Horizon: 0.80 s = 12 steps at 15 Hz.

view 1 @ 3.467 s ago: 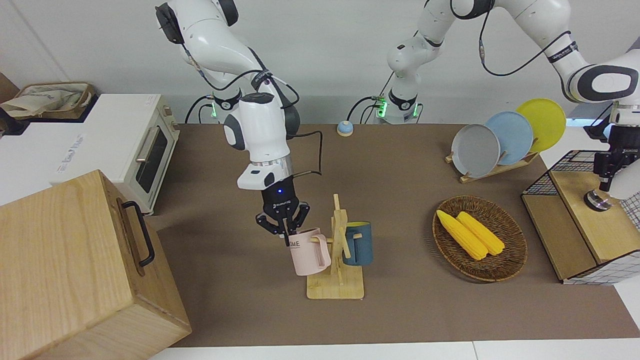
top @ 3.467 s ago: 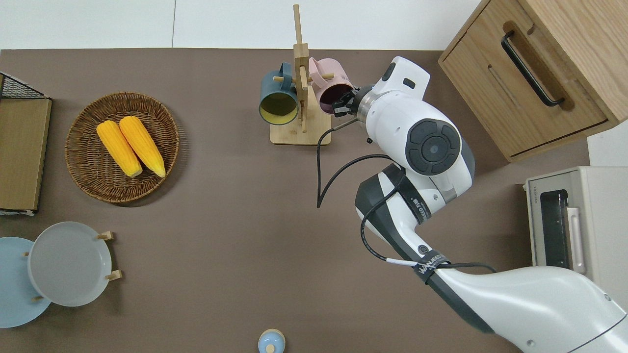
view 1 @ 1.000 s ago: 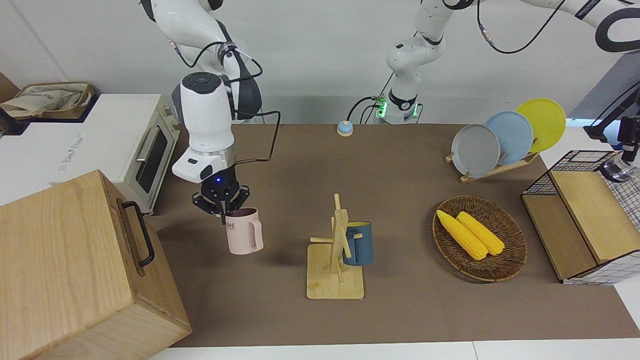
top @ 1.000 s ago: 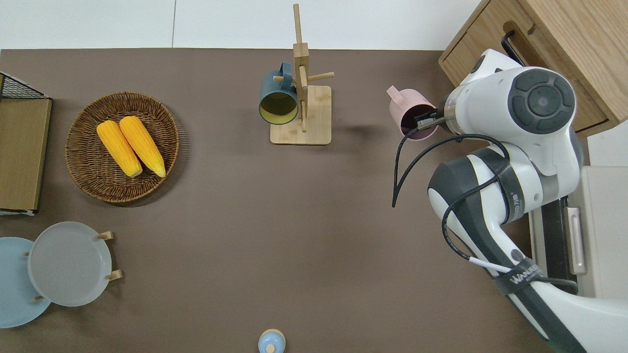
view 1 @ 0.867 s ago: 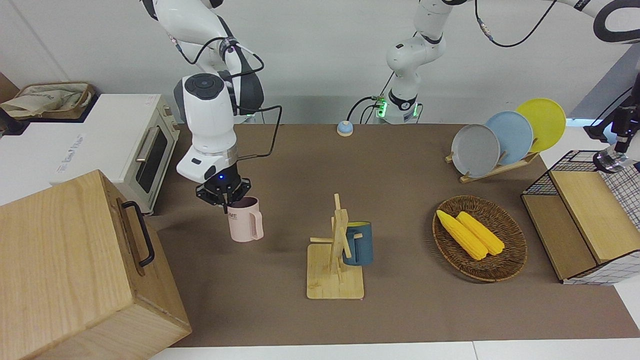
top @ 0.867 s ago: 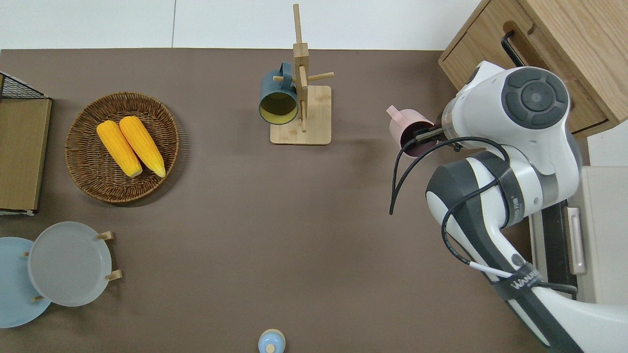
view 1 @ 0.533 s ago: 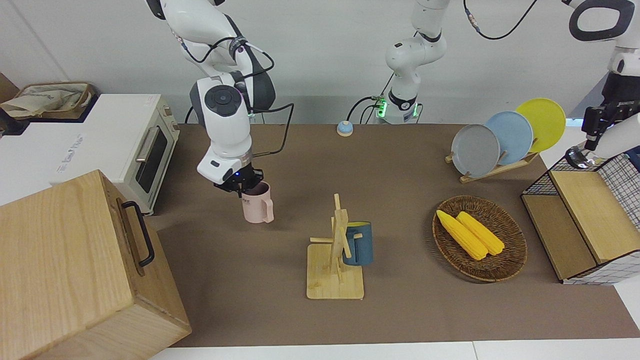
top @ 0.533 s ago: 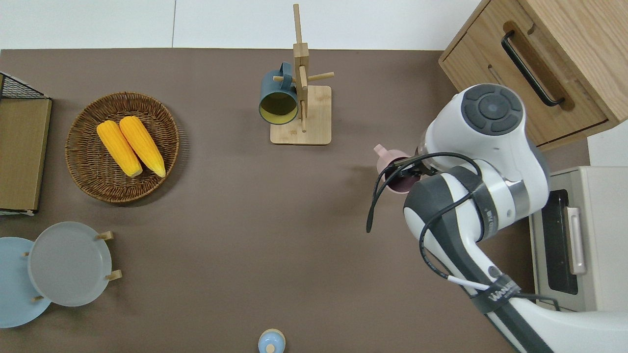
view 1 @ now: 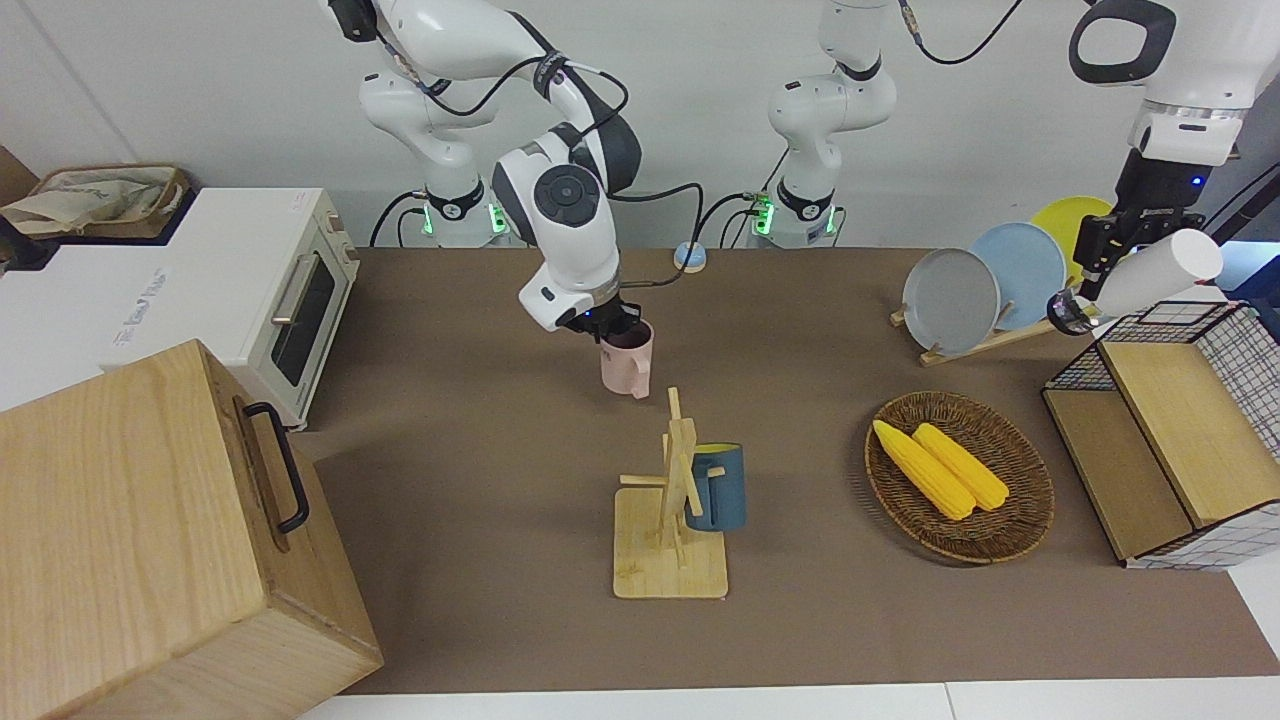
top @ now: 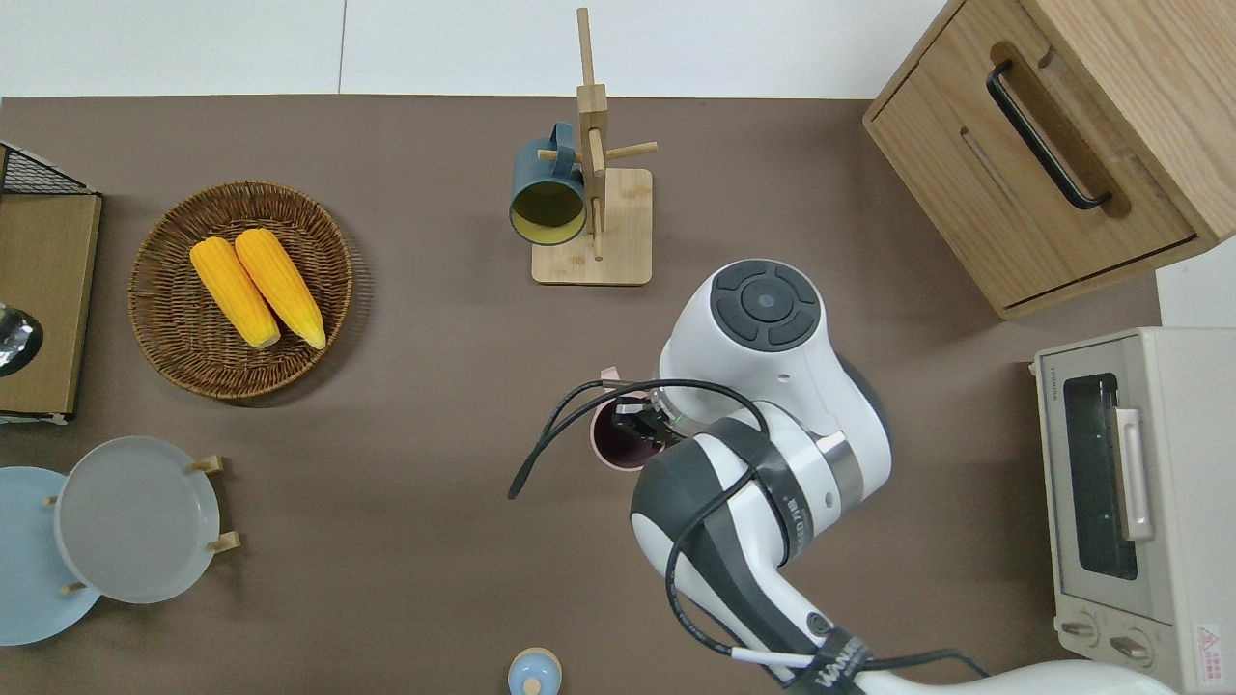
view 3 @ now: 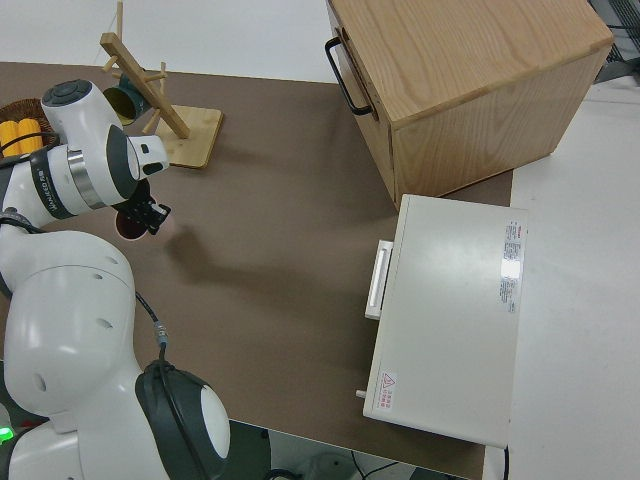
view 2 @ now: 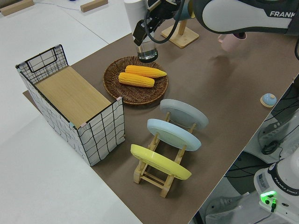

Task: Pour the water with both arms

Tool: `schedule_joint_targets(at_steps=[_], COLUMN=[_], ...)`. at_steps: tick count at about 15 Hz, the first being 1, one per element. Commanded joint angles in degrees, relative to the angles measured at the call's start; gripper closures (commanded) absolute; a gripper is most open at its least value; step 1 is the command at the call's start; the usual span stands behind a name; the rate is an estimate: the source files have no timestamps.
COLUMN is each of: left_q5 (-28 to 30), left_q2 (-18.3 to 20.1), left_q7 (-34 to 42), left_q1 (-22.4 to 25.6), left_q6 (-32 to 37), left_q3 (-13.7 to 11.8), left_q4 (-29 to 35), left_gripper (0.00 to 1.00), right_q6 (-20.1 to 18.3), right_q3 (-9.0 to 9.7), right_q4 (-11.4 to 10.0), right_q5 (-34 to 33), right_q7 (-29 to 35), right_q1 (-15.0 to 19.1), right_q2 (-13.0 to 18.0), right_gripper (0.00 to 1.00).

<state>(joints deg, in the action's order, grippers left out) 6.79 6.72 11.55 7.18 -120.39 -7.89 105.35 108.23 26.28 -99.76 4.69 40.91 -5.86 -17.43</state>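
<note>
Gripping the pink mug (view 1: pixel 627 358) by its rim, the right gripper (view 1: pixel 604 325) has it upright mid-table, while the left gripper (view 1: pixel 1122 252) grasps a white bottle (view 1: pixel 1140 277) above the wire basket (view 1: pixel 1190 315); pouring not yet begun.

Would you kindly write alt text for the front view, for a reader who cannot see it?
The right pincer grips the rim of a pink mug near the table's middle, while the left pincer holds a tilted white bottle by the wire basket. A blue mug hangs on the wooden mug rack, beside a wicker tray with two corn cobs.
</note>
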Motion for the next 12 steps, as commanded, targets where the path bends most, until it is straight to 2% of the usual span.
schedule_joint_targets(at_steps=[1,3,4,5,7,9,12], left_q5=[-1.96,-2.05,-2.05,-2.05,-2.05,-2.05,-1.96], left_q2=[6.63,8.3,8.83,9.18,10.94,11.91,12.53], left_q7=[-3.54,-5.3,-5.39,-5.48,-5.74,-5.75,-7.49], left_q1=[-4.37,-4.02,-4.02,-4.19,-4.19,-4.28,-4.28], left_q6=[-1.25,-1.25,-1.25,-1.25,-1.43,-1.69,-2.74], left_q3=[-0.99,1.73,2.17,2.79,3.84,4.72,7.79], left_q4=[7.66,10.3,10.92,11.71,14.34,15.84,18.38], left_gripper=[1.0,1.0,1.0,1.0,1.0,1.0,1.0], right_q6=[7.76,11.55,12.17,12.27,12.62,14.54,17.1], right_q3=[-0.27,-0.27,-0.27,-0.27,-0.27,-0.27,-0.18], right_q4=[0.0,0.61,1.31,2.19,5.69,7.2,8.61], right_q5=[7.5,9.63,9.64,9.64,12.26,12.8,12.98], right_q7=[12.58,17.95,19.97,21.65,24.03,26.57,28.43], right_q1=[-5.02,-8.18,-9.42,-10.12,-11.53,-12.76,-13.91], right_q2=[-3.04,-4.98,-6.12,-7.09,-9.89,-12.44,-15.17], right_gripper=[1.0,1.0,1.0,1.0,1.0,1.0,1.0])
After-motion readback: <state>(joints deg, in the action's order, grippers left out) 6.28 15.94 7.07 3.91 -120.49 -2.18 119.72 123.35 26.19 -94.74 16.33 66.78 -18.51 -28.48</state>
